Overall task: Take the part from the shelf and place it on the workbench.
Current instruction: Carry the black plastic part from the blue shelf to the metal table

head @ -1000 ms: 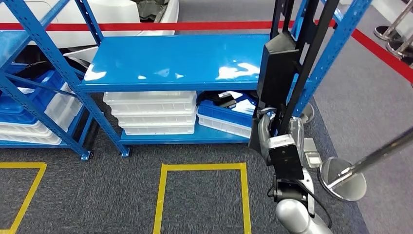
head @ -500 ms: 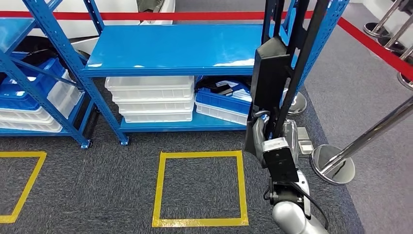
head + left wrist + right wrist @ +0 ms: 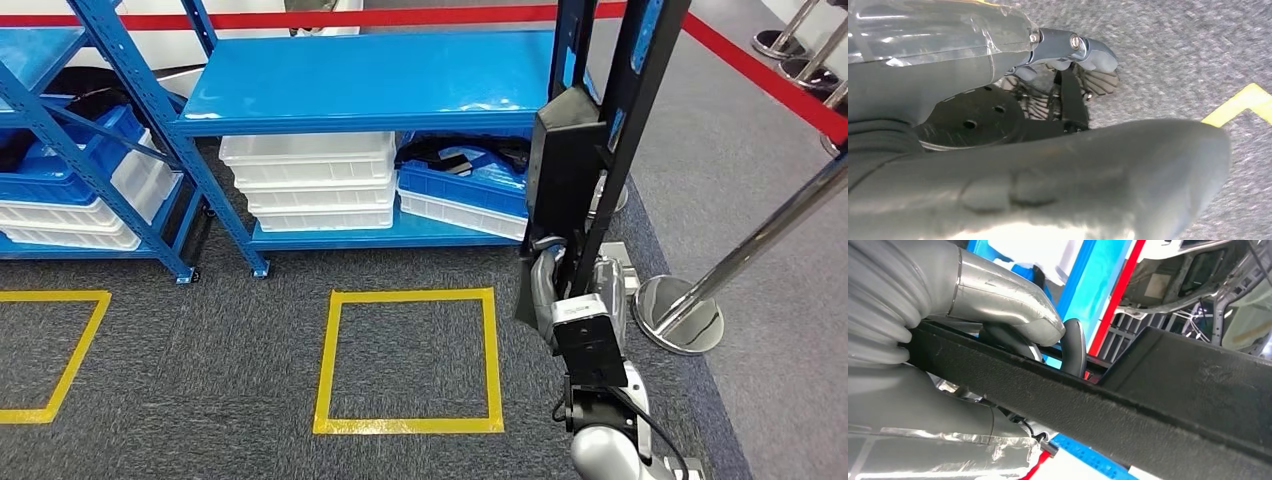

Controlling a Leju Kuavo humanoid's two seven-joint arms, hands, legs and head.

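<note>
Grey carpet [image 3: 250, 330] fills the lower half of the head view, with a yellow taped square [image 3: 410, 360] dead ahead and a blue shelf [image 3: 370, 85] beyond it. White bins [image 3: 312, 180] sit stacked under the shelf board, a blue bin [image 3: 462, 190] just beside them. On the right, the right hand [image 3: 560, 285] grips the part [image 3: 585, 150], a long black piece held upright in front of the shelf post; its top runs out of the picture. From the right wrist view, the thumb and dark fingers [image 3: 1073, 345] wrap around the part's black bar, clamped on it. The left hand [image 3: 1073, 55] hangs over carpet; its fingers are apart, though a blurred grey shape covers much of that view. A chrome stanchion base [image 3: 680, 315] stands right of the arm. Compared with a second ago, the whole picture has shifted: the shelf sits higher up and the full yellow square shows.
</note>
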